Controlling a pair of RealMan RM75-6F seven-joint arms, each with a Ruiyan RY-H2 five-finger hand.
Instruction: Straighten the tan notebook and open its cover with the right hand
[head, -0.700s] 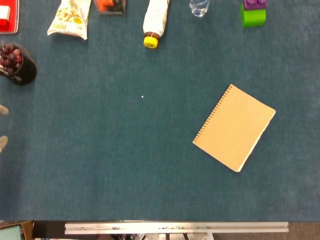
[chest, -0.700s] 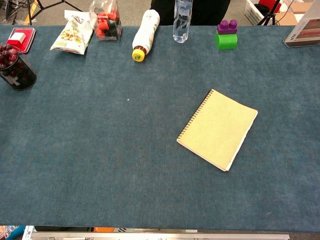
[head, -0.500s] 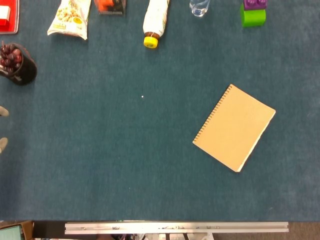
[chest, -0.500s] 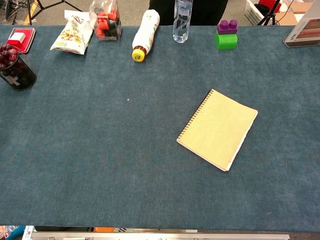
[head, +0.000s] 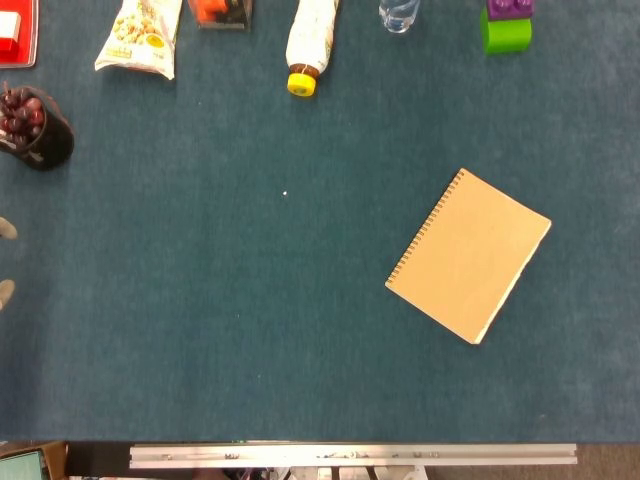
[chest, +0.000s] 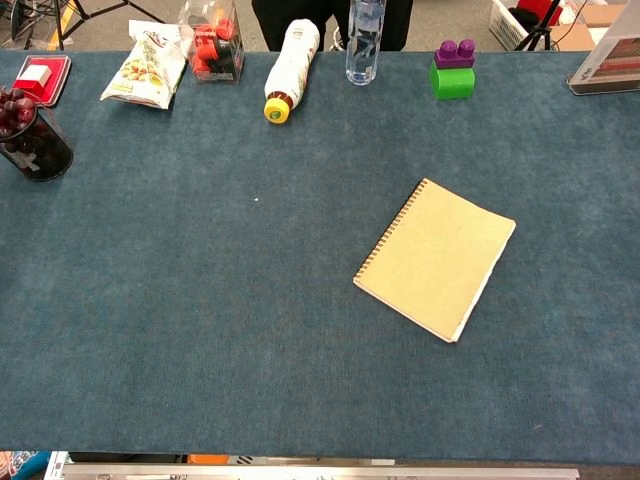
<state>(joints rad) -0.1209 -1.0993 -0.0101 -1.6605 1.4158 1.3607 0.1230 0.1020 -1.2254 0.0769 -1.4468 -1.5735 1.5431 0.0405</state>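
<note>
- At the far left edge of the head view, around nine o'clock, two pale fingertips (head: 6, 229) peek in, apparently belonging to the left robot hand (head: 5, 260); too little shows to tell whether it is open or closed, and the chest view does not show it at all.
- The right robot hand appears in neither view, so its state cannot be told. The step in hand, judged from the task, is its first approach to the notebook.
- The tan notebook (head: 468, 256) lies closed and flat on the blue surface (head: 250, 330), right of centre at about three o'clock, well apart from the bottle (chest: 289, 68) and the green and purple block (chest: 452, 70) along the far edge.
- Its spiral binding (chest: 389, 229) runs along the left long side; the loose page edges face right and toward the near edge.
- Its long axis leans from about one o'clock down to seven o'clock, so the top is turned clockwise from square.
- To do the step well, the right robot hand should come in from the right, press flat on the cover and turn the notebook counter-clockwise until the spiral runs twelve to six.
- For opening, fingertips should catch the free right edge and swing the cover leftward over the spiral; lifting near the binding would likely drag the whole notebook.
</note>
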